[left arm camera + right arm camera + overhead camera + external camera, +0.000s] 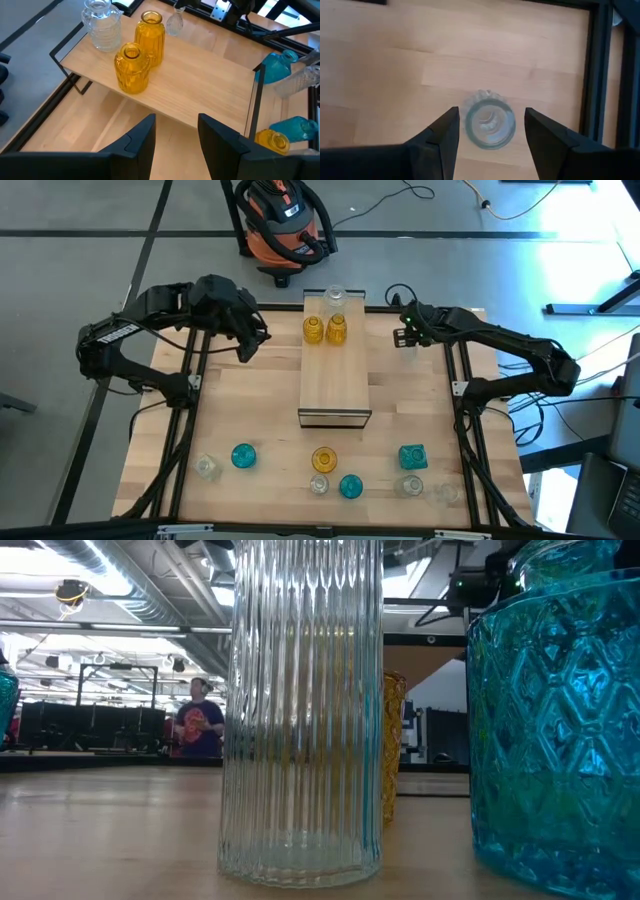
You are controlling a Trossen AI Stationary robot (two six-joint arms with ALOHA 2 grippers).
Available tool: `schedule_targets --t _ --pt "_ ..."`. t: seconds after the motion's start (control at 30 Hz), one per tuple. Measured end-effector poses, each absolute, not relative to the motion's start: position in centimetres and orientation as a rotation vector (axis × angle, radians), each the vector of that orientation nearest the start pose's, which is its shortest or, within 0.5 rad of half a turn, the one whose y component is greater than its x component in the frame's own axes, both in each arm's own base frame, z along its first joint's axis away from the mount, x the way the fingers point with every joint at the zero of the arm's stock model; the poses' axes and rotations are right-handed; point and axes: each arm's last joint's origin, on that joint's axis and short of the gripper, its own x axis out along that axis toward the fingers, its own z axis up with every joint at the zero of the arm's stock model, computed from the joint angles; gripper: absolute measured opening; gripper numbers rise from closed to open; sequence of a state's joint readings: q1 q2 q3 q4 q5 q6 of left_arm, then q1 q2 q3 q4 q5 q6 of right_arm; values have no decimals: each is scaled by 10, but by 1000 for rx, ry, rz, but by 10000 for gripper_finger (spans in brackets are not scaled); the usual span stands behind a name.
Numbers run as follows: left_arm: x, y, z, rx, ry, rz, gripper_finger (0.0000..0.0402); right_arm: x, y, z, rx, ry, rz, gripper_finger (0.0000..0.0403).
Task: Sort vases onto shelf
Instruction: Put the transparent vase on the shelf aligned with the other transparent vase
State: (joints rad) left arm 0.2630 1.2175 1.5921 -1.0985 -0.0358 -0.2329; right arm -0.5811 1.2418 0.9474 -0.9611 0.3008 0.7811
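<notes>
Standing on the bench, a clear vase sits right between the spread fingers of the right tool, untouched. The left tool hangs spread beside the shelf.

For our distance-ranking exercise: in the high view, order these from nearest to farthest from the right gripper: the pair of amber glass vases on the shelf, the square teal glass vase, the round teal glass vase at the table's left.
From the right gripper:
1. Pair of amber glass vases, on the light-wood shelf, far end.
2. Square teal glass vase, near right.
3. Round teal glass vase, near left.
</notes>
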Motion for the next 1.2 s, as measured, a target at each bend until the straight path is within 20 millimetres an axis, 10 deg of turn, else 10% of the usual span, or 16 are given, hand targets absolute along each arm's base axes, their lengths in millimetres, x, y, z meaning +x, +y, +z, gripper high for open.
schedule_targets --t 0.67,1.2 --pt "200 55 433 -315 684 373 139 176 -130 219 888 1001 -1225 186" --pt "200 55 433 -315 684 373 139 182 -133 216 845 943 -1181 41"
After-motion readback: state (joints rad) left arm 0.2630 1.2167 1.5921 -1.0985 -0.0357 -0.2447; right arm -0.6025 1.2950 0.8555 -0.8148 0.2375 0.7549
